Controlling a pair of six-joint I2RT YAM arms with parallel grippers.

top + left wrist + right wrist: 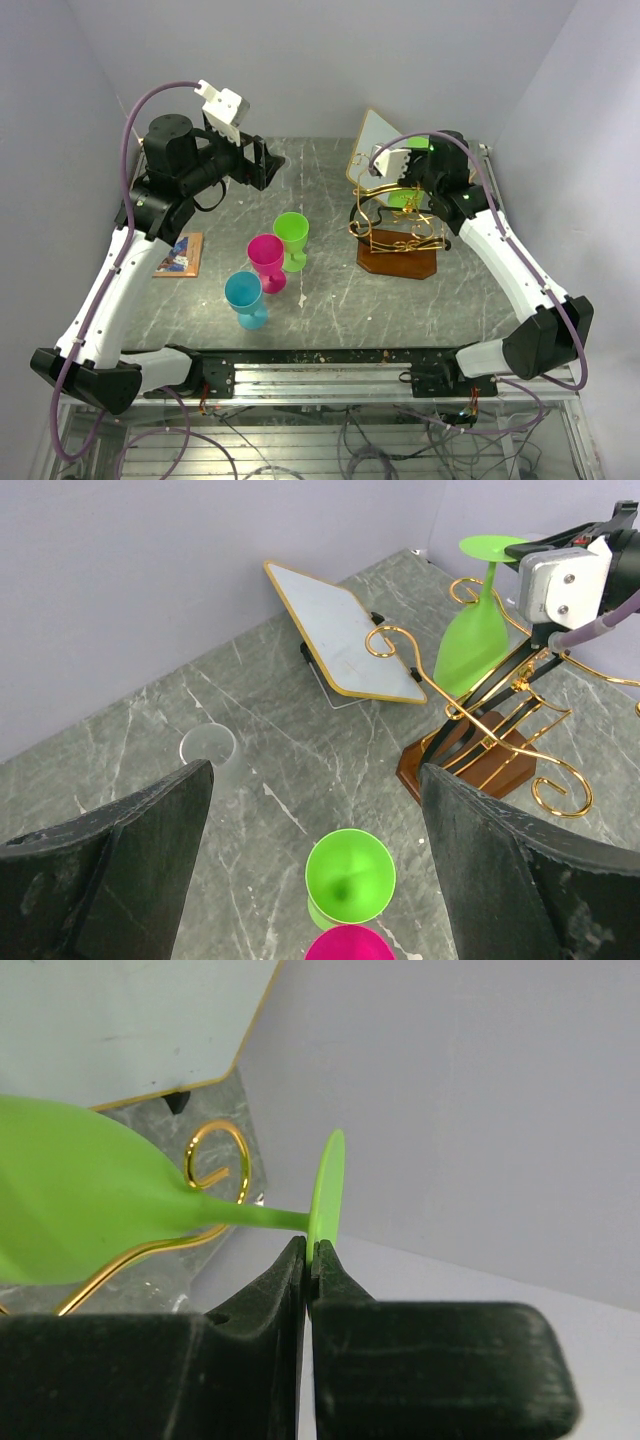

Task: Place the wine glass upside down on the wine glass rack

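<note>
A green wine glass [475, 640] hangs upside down among the gold scroll arms of the wine glass rack [500, 750], foot uppermost. My right gripper [311, 1250] is shut on the rim of that foot [327, 1185]; the bowl [80, 1205] lies beside a gold curl [215, 1165]. From above, the right gripper [400, 175] sits over the rack [398, 240], which hides most of the glass. My left gripper [262, 160] is raised at the back left, open and holding nothing, its fingers [110, 880] wide apart.
Three upright glasses stand mid-table: green [292, 238], pink [266, 260], blue [245, 298]. A white gold-edged diamond panel [375, 145] leans behind the rack. A small clear cup [208, 748] and a coloured card [179, 254] sit to the left.
</note>
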